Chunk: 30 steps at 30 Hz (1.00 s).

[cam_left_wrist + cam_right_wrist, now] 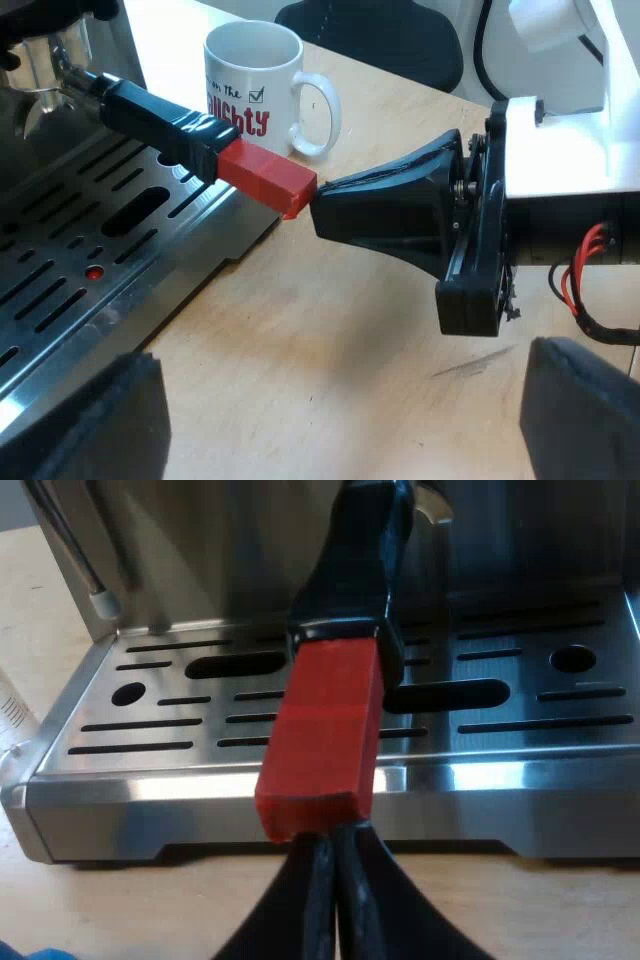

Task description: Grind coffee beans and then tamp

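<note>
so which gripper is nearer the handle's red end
Right. The right gripper has its tip right at the red end; the left gripper hangs back over the table, apart from it, jaws open.

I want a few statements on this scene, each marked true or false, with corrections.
1. The white ceramic mug with red lettering stands on the slotted steel drip tray. False: it stands on the wooden table.
2. The right pincer is shut, its tip at the red end of the dark handle. True.
3. The left pincer is shut. False: its fingers are wide apart.
4. The metal holder is locked into the front of the steel espresso machine. True.
</note>
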Motion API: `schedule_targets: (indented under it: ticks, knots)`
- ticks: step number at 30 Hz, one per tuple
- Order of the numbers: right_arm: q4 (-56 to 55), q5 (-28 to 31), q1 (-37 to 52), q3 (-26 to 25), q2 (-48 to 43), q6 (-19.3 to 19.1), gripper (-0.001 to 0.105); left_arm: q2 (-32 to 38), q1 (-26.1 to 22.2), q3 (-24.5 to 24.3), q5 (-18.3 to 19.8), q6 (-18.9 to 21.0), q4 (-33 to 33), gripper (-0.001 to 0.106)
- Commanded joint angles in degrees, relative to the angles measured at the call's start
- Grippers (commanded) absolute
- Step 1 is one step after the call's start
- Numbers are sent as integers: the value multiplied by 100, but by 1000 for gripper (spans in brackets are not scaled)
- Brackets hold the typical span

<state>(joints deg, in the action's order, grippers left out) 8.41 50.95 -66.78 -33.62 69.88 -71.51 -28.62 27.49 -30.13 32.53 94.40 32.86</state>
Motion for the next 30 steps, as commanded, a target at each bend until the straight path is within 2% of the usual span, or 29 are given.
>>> schedule_targets:
  ticks: [1, 9, 15, 19, 21, 25, 30]
  knots:
    - [221, 495, 129, -48, 10, -82, 0, 27, 32, -5, 67, 9, -19, 73]
    - [199, 481, 129, -48, 10, -82, 0, 27, 32, -5, 67, 9, -19, 73]
    - [-25, 8, 70, -48, 10, -115, 0, 27, 32, -5, 67, 9, -19, 73]
    - [-191, 25, -212, -48, 10, -203, 0, 27, 32, -5, 67, 9, -19, 73]
    - [-343, 98, -320, -48, 10, -204, 0, 27, 32, -5, 67, 9, -19, 73]
    - [-881, 625, -696, -48, 10, -204, 0, 27, 32, -5, 42, 9, -19, 73]
    - [-1071, 699, -1064, -48, 10, -204, 0, 27, 32, -5, 37, 9, -19, 73]
